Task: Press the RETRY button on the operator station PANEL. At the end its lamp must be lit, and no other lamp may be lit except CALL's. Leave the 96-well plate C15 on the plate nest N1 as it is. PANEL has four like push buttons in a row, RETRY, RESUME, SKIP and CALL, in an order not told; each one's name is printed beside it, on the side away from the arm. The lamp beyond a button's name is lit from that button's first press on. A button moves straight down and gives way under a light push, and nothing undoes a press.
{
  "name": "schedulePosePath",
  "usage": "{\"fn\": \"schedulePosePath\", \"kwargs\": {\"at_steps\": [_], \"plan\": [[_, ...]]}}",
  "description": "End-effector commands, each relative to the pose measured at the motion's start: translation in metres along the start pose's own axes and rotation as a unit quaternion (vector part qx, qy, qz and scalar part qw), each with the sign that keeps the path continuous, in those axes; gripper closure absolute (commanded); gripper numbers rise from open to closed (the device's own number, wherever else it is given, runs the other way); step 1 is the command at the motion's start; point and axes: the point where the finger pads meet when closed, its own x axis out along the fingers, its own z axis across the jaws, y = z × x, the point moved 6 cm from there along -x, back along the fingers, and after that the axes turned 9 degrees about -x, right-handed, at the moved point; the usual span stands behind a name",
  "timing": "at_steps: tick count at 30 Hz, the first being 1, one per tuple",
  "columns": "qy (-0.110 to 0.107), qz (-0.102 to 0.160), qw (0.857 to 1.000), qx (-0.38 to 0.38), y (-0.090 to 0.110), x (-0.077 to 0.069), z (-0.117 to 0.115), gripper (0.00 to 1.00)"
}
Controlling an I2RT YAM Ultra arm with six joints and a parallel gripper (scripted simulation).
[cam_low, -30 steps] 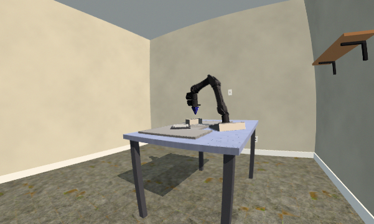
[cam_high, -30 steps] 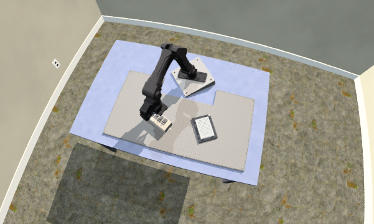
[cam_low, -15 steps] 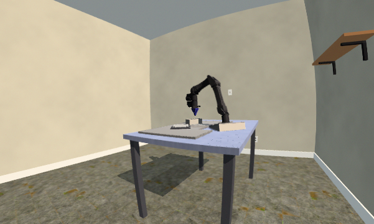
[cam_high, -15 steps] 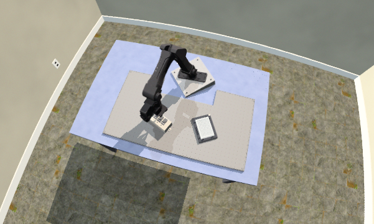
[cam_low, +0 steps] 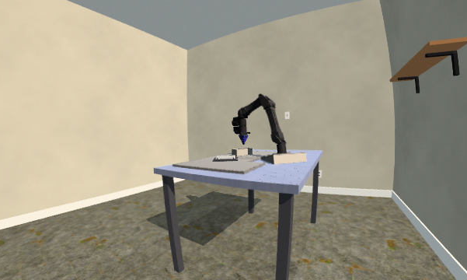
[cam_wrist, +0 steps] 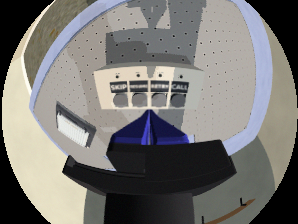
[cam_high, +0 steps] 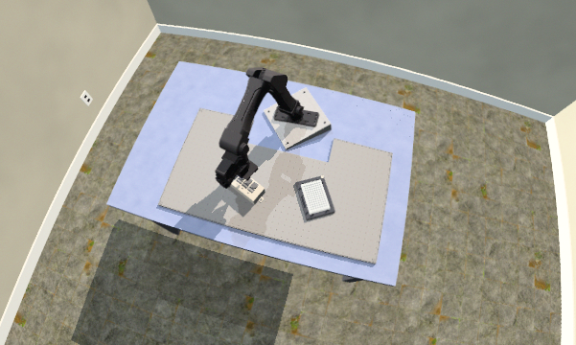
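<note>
The gripper (cam_low: 244, 141), jaws together on nothing, hangs above the panel (cam_high: 247, 188), clear of it; the plate (cam_high: 314, 197) rests in its nest (cam_high: 301, 207)

PANEL (cam_wrist: 148, 88): beige box, 4 btns in row; plate C15 (cam_high: 314, 197) on nest.

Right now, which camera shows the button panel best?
The wrist view: the button panel faces it, four buttons in a row. From the top the arm partly covers it; the exterior view shows only a small box.

Beige walls (cam_low: 81, 97), one grey wall (cam_low: 431, 155); mottled stone floor (cam_low: 101, 249), blue-topped table (cam_low: 291, 176), wooden wall shelf (cam_low: 427, 58)
</note>
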Motion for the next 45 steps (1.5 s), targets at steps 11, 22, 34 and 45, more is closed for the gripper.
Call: {"fn": "schedulePosePath", "kwargs": {"at_steps": [11,22,34,45], "plan": [[-0.001,-0.009,1.0,0.0,-0.002,-0.003,0.0,1.0],[-0.001,-0.009,1.0,0.0,-0.002,-0.003,0.0,1.0],[-0.001,-0.009,1.0,0.0,-0.002,-0.003,0.0,1.0],[-0.003,-0.022,1.0,0.004,-0.001,-0.038,-0.012,1.0]]}}
